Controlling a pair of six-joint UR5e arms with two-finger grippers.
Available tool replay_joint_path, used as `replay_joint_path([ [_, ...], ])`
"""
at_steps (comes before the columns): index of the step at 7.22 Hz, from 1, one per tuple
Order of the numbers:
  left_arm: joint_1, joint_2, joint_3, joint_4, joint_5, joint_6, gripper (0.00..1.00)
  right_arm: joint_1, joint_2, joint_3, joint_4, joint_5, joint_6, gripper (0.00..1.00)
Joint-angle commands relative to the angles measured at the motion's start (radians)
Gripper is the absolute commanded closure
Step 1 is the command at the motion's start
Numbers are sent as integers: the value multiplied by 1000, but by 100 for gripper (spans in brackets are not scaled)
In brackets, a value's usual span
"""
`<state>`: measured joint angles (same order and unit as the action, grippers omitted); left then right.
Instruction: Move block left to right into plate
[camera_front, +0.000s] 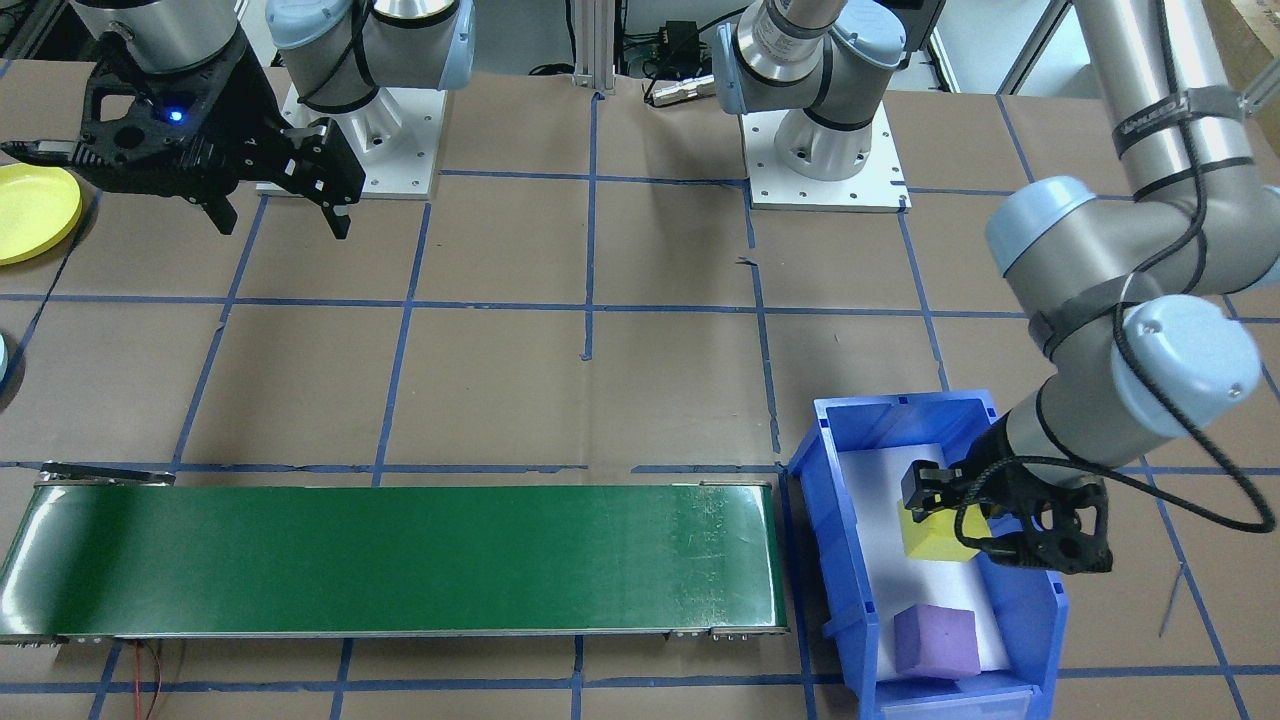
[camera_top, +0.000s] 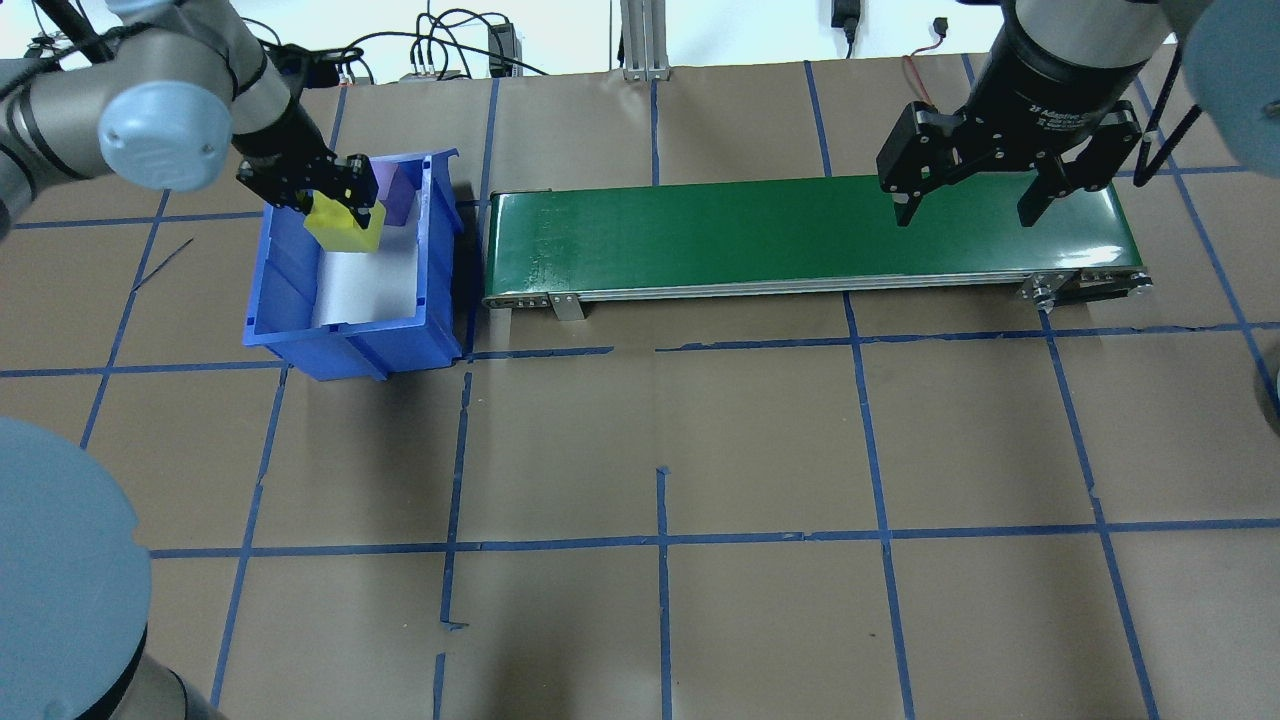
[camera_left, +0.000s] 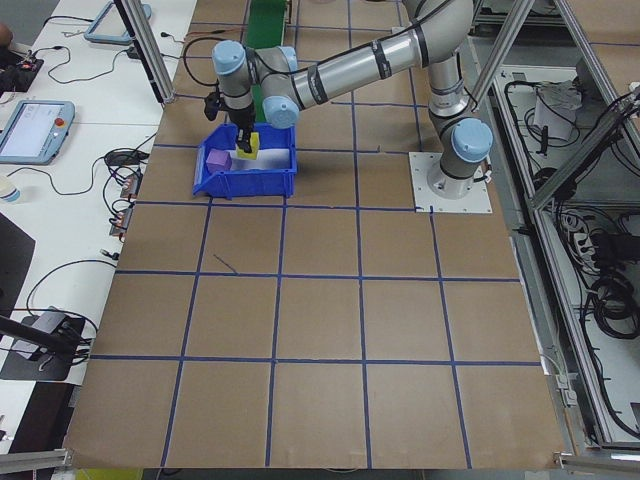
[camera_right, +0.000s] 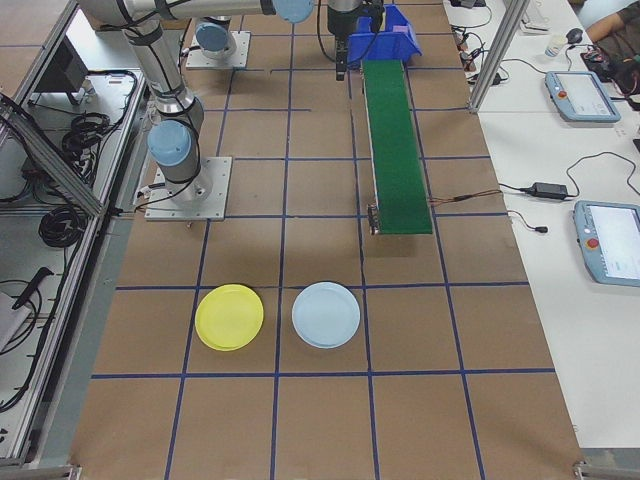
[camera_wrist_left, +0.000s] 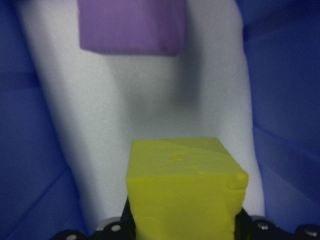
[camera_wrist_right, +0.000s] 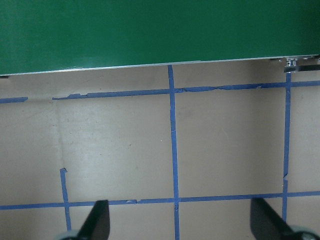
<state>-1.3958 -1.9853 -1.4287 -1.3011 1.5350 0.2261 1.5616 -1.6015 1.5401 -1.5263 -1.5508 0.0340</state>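
Holding the yellow block (camera_front: 938, 540) between its fingers, your left claw (camera_front: 950, 520) stands inside the blue bin (camera_front: 850, 560), and in the left wrist view the block seems to hang a little above the white lining of the bin, so I judge you are at the lifting step, just after the pick. A purple block (camera_front: 934, 640) lies apart from it in the same bin, nearer to the operators' side. Your next move, as I judge it, is to raise the block over the bin wall and set it on the near end of the green conveyor (camera_front: 400, 560), just beside the bin; you need to clear the rim and not push the purple block. Your right claw (camera_top: 968, 205) hangs wide and empty over the bare table beside the conveyor, ready to take the block when it arrives. The overhead view shows both claws and the belt, but no plate. The front-facing view shows most of the yellow plate (camera_front: 35, 212) and a sliver of a light blue one, close to the right arm. Only the exterior right view shows two whole plates, the yellow one and a light blue plate (camera_right: 326, 315), side by side on the counter (camera_right: 400, 420) beyond the belt's end; which plate is meant, the task does not say.
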Motion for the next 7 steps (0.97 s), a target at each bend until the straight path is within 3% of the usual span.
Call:
replay_joint_path([
  [1,-105,57,91,-93,0,-117,65,0,2,1,0,-2,0,0],
  [2,-196,18,88,13,-4,-267,65,0,0,0,0,0,0,0],
  [3,-280,-41,87,64,-18,-278,65,-2,2,0,0,-2,0,0],
  [5,-337,-104,67,71,-21,-254,65,-2,2,0,0,-3,-3,0],
  [6,-341,-109,41,85,-21,-260,34,-3,2,1,0,-5,-5,0],
  [7,-347,-109,7,145,-19,-264,29,-3,2,2,0,-6,-6,0],
])
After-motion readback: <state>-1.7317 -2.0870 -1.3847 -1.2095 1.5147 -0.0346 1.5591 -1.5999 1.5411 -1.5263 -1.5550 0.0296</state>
